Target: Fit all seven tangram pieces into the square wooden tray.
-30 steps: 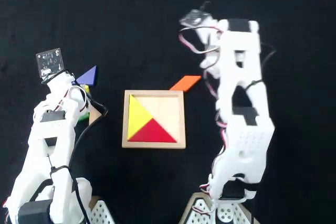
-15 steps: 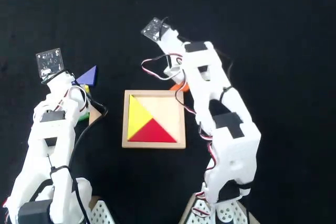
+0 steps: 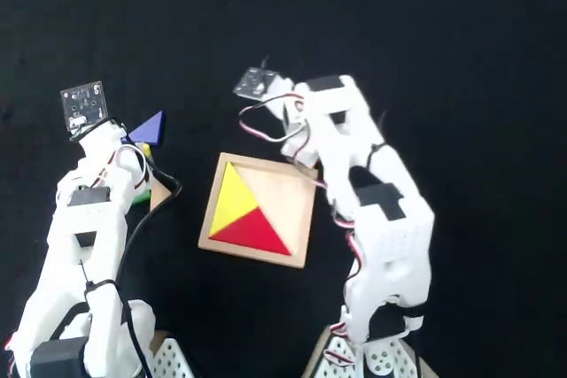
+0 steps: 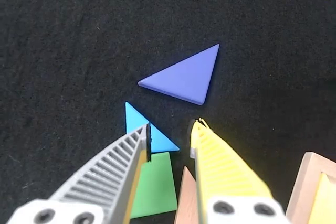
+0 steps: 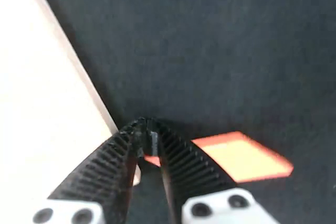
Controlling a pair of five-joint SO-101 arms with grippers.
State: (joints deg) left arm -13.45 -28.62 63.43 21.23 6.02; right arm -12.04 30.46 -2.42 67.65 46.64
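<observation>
Right gripper [image 5: 148, 132], fingers closed empty at the tray's [image 3: 250, 253] 1 o'clock rim, risks shoving tray rather than grasping orange piece [image 5: 241, 158].

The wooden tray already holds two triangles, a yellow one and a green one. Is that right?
Not quite. The high view shows the wooden tray holding a yellow triangle and a red triangle, not a green one. You are right that there are two triangles in it.

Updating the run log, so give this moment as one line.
left gripper: open, over small blue triangle | right gripper: shut, by orange piece | tray: holds yellow triangle, red triangle
</observation>
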